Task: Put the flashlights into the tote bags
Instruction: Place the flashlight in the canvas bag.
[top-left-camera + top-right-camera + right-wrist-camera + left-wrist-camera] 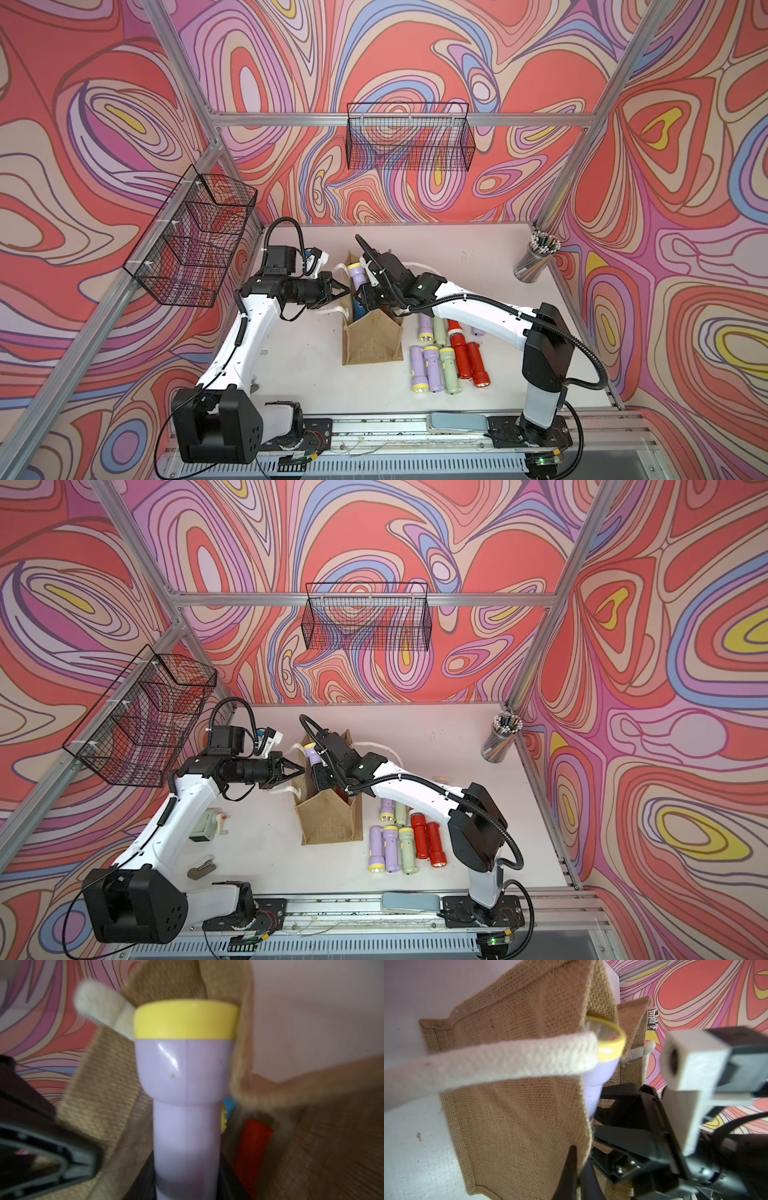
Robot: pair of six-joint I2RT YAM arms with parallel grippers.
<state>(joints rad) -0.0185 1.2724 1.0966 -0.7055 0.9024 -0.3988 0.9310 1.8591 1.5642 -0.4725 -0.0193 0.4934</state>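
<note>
Arms (253, 328), nearest the lens, are both reached to the bag (374, 338), which is stood upright mid-table. Its left wall is pinched by the left gripper (338, 291), jaws together on the burlap, so the mouth is kept open. About nine flashlights (441, 361) are laid just right of it. A red flashlight (255, 1140) and a blue flashlight (229, 1104) are seen inside. At the mouth a lilac flashlight (185, 1088), yellow-headed, is clamped by its body in the right gripper (365, 297). Insertion is judged under way; lowering and release are called for next.
</note>
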